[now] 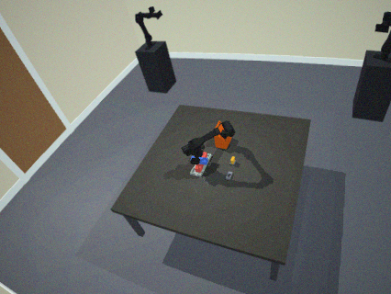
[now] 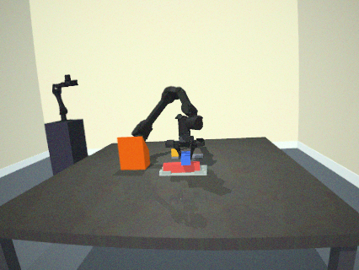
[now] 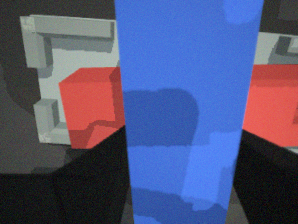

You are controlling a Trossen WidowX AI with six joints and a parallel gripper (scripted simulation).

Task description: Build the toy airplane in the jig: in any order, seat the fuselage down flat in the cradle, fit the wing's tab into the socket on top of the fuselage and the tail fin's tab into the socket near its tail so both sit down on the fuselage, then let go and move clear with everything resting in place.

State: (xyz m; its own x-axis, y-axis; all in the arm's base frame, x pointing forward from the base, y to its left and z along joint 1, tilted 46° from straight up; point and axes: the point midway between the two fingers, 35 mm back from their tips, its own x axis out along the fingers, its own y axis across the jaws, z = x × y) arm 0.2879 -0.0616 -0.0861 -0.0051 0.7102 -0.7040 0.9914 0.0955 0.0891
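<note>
The red fuselage (image 1: 198,169) (image 2: 174,168) (image 3: 95,107) lies lengthwise in the pale grey jig (image 2: 204,172) (image 3: 72,26) and looks level. The blue wing (image 1: 204,161) (image 2: 185,159) (image 3: 185,55) crosses over the middle of the fuselage, on it or just above it. My gripper (image 2: 185,154) (image 3: 176,130) is shut on the wing, straight above the jig. The wing hides its own tab and the top socket, so I cannot tell whether the tab is in. The small yellow tail fin (image 1: 232,160) (image 2: 174,153) stands on the table, away from the jig.
An orange block (image 1: 223,141) (image 2: 133,154) stands at the arm's base. A small grey piece (image 1: 229,175) (image 2: 197,155) lies near the tail fin. Two dark pedestals with other arms (image 1: 156,66) (image 1: 374,87) stand off the table.
</note>
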